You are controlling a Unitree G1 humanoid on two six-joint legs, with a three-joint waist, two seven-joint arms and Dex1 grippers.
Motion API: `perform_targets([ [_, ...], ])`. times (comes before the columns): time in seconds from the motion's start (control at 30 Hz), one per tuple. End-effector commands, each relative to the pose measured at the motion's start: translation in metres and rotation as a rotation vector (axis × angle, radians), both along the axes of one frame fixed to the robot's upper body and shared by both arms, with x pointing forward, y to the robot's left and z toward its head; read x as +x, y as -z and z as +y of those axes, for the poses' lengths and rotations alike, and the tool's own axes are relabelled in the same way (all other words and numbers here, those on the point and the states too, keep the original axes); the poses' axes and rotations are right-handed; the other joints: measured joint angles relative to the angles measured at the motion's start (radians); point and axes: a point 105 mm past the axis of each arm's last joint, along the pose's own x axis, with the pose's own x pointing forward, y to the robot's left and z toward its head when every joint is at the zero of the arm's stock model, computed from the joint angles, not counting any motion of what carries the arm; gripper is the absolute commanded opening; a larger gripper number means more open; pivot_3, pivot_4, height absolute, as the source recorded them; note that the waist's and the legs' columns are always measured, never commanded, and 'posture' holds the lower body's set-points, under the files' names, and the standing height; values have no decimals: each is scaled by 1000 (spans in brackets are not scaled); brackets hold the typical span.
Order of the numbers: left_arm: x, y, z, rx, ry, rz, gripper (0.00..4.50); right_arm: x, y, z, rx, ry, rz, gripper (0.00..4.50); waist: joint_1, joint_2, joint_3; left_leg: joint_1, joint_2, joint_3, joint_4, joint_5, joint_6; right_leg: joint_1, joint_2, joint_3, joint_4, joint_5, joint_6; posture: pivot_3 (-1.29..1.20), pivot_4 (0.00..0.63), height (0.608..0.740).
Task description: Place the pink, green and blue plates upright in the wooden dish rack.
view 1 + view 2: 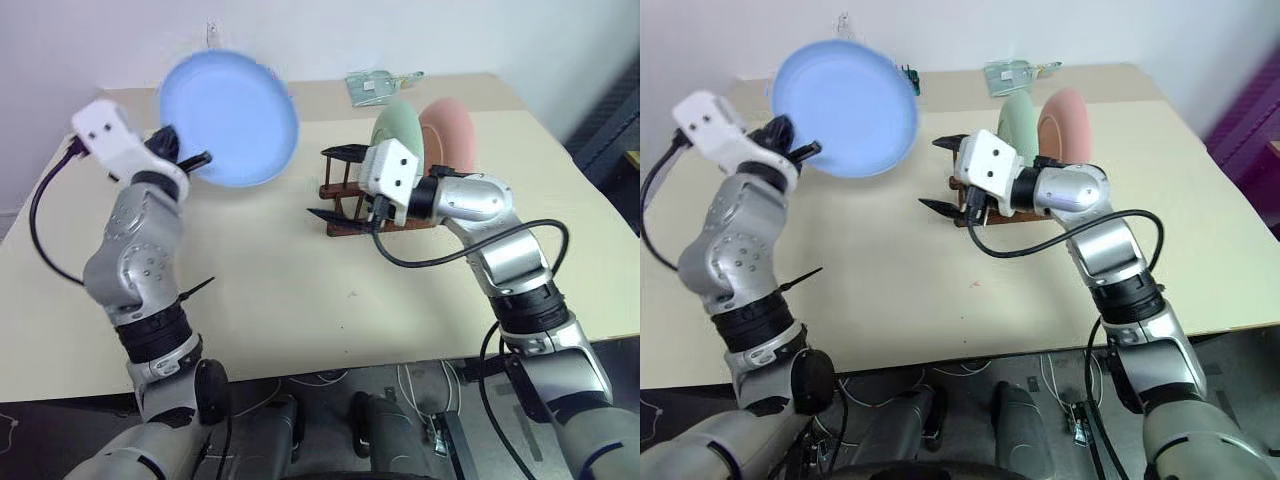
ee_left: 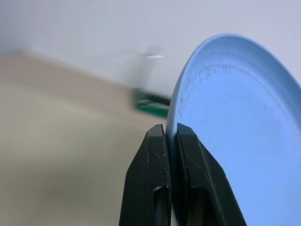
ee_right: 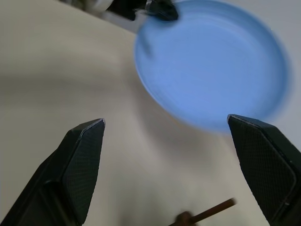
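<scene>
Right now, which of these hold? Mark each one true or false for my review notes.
1. The left gripper is shut on the rim of the blue plate. True.
2. The blue plate lies flat on the table. False: it is held up above the table.
3. The green plate and pink plate stand upright in the rack. True.
4. The right gripper is clamped on the pink plate. False: its jaws are wide open and hold nothing.
5. The right gripper is beside the rack, facing the blue plate. True.

Bright, even light with soft shadows; the blue plate (image 3: 211,66) is smeared by motion blur.
</scene>
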Motion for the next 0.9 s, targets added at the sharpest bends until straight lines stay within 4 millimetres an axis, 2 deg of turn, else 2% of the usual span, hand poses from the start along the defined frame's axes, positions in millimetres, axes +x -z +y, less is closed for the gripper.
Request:
perform_targets([
  [0.03,-10,-31,-16,49,48,-107,6,3,-12,12,-57,-3,-189,4266,1,0,0,0,0,0,0,0,0,0,0,0,0,0,0,0,150,731],
  [0.2,-14,-38,-38,74,152,-125,6,16,-12,18,-130,30,-347,4266,3,0,0,0,0,0,0,0,0,0,0,0,0,0,0,0,150,731],
  [0.3,-17,-39,-44,75,183,-129,6,20,-10,19,-157,31,-408,4266,7,0,0,0,0,0,1,1,-1,0,0,0,0,0,0,0,150,731],
  [0.4,-19,-39,-50,90,217,-127,0,20,-12,22,-159,28,-463,3472,7,0,0,0,0,0,0,2,-3,0,0,0,0,0,0,0,150,731],
  [0.63,-17,-34,-45,69,209,-106,0,22,-4,19,-196,38,-503,24,6,0,0,0,0,-1,0,5,-6,0,1,0,0,0,0,0,150,731],
  [0.7,-17,-37,-43,24,219,-117,0,23,-4,18,-196,50,-515,24,6,0,0,0,0,-1,0,5,-6,0,1,0,0,0,-1,0,150,731],
  [0.77,-16,-48,-28,-116,171,-165,712,23,-5,17,-189,54,-516,0,9,0,0,0,0,-1,0,5,-6,1,1,0,0,0,-1,0,150,731],
  [0.8,-17,-57,-12,-200,111,-211,1046,23,-6,18,-179,55,-516,0,10,-1,1,0,0,-1,1,5,-6,1,1,0,0,0,-1,0,150,731],
  [0.83,-18,-64,6,-281,38,-252,1562,22,-7,18,-164,56,-514,0,9,-2,2,0,0,-2,1,5,-6,1,1,0,-1,0,-1,0,150,731],
  [0.9,-21,-70,30,-359,-53,-296,2523,21,-9,19,-142,56,-509,0,6,-2,2,0,0,-2,1,5,-7,1,1,0,-1,1,-1,0,150,731],
])
